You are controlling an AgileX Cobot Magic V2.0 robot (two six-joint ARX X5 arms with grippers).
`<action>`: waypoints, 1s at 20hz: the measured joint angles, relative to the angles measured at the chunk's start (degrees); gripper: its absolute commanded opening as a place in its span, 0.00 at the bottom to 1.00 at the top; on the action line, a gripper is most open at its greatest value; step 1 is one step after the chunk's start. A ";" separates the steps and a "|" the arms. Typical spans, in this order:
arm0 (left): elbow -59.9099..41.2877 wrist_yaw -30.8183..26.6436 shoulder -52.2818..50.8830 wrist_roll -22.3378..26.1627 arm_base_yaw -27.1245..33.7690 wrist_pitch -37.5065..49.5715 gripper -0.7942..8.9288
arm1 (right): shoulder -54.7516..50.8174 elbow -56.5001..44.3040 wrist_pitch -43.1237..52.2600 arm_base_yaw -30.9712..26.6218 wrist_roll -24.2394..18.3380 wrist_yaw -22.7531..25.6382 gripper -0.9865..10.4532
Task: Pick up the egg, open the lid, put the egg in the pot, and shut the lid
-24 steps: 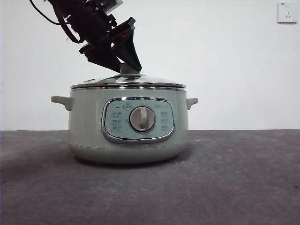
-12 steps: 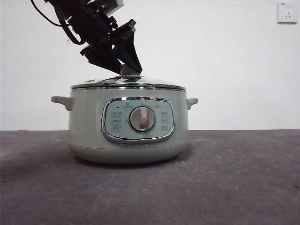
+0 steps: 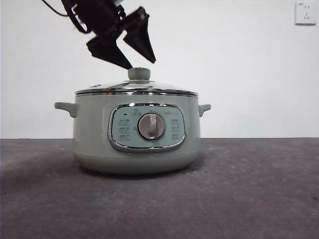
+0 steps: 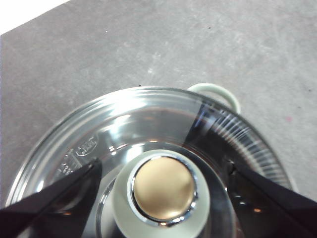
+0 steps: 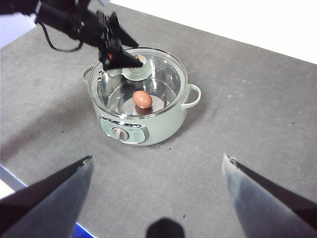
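The sage-green pot [image 3: 94, 134] stands mid-table with the glass lid [image 3: 164, 85] resting flat on it. Through the glass, the reddish-brown egg [image 5: 142, 99] lies on the pot's floor. My left gripper [image 3: 141, 63] hangs open just above the lid's green knob [image 3: 139, 73], not touching it. In the left wrist view the knob [image 4: 163, 187] sits between the spread jaws with a gap on each side. My right gripper [image 5: 157, 158] is open and empty, high above the table on the side of the pot's dial [image 5: 119, 132].
A white wall with a socket [image 3: 305, 12] stands behind the pot. Grey tabletop [image 3: 249, 189] stretches around the pot on every side. The pot's two side handles [image 3: 65, 107] stick out past its body.
My left gripper, which was down around the lid's knob, has spread its jaws and risen off it. The lid stays on the pot.
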 measured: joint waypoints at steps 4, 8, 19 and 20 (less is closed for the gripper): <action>9.16 0.00 0.02 -0.02 0.00 -12.87 0.51 | 0.00 0.00 0.00 0.02 -0.02 0.00 0.47; 17.42 0.00 -1.51 0.00 0.00 -28.11 0.50 | 0.11 -0.42 0.00 0.02 -0.02 0.00 0.47; 17.90 0.28 -19.54 -1.11 0.00 -45.33 0.43 | 0.59 -14.32 -0.02 0.00 -0.02 -1.11 0.47; 17.90 0.28 -20.52 -1.18 0.00 -45.33 0.29 | 0.59 -15.39 -0.02 0.02 -0.02 -1.44 0.46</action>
